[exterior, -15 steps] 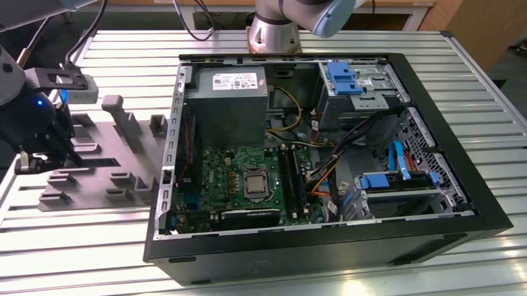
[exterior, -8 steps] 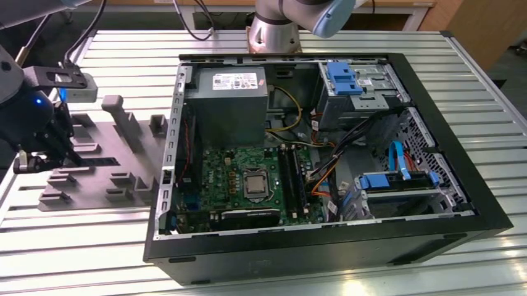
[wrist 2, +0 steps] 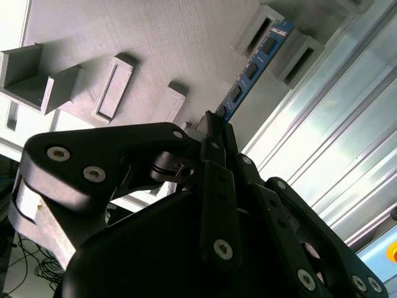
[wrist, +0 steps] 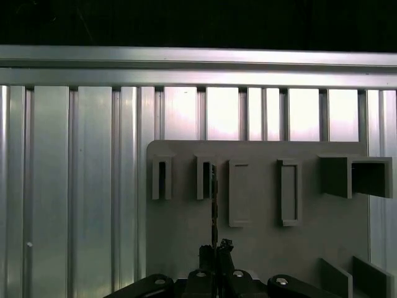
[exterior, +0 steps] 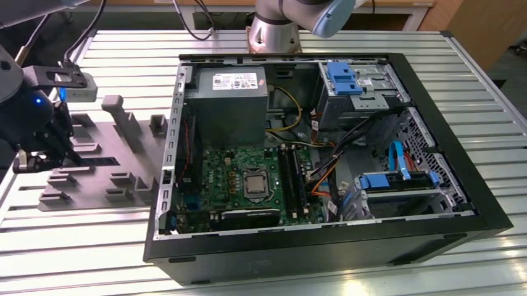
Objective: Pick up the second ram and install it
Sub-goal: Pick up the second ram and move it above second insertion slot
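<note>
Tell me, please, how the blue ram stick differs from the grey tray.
The second ram is blue with dark chips; the grey tray is one plain grey. The ram is a thin, narrow stick; the tray is a broad plate with raised blocks. The ram is held by the gripper; the tray rests on the slatted table. Both have straight edges.

At twelve o'clock in the exterior view, a silver-grey cylindrical arm joint wears a pale-blue round cap. At nine o'clock, black cables reach a grey boxy wrist housing. Silver round screws stud the matte-black linkage gripper.
</note>
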Available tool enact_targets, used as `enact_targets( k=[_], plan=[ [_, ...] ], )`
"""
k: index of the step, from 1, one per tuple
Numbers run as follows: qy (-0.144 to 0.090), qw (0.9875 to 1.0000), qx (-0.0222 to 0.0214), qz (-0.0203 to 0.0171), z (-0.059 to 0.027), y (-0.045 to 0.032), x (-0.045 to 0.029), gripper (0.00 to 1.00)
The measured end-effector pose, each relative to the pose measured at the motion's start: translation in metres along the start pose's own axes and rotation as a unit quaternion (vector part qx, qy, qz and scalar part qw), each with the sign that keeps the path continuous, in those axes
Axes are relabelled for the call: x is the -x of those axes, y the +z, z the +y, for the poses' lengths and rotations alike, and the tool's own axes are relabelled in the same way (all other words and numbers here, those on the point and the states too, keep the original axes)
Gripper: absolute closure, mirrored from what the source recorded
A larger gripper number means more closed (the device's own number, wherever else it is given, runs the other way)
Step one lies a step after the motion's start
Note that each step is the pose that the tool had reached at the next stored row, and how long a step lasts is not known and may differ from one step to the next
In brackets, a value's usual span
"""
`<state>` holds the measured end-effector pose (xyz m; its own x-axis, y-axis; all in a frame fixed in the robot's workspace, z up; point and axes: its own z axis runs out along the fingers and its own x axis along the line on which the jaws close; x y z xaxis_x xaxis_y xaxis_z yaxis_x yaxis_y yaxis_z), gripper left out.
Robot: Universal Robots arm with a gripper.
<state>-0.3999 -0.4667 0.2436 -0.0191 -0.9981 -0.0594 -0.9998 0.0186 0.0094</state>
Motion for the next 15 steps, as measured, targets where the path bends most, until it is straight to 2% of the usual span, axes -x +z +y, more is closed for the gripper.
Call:
enact_targets(
  k=[7, 15],
  plan=[
    [0.000, 1.0000, 0.0000, 0.0000, 0.0000, -0.0043, 0.0003, 0.86],
    [0.000, 1.0000, 0.0000, 0.0000, 0.0001, -0.0133, 0.0008, 0.86]
  ],
)
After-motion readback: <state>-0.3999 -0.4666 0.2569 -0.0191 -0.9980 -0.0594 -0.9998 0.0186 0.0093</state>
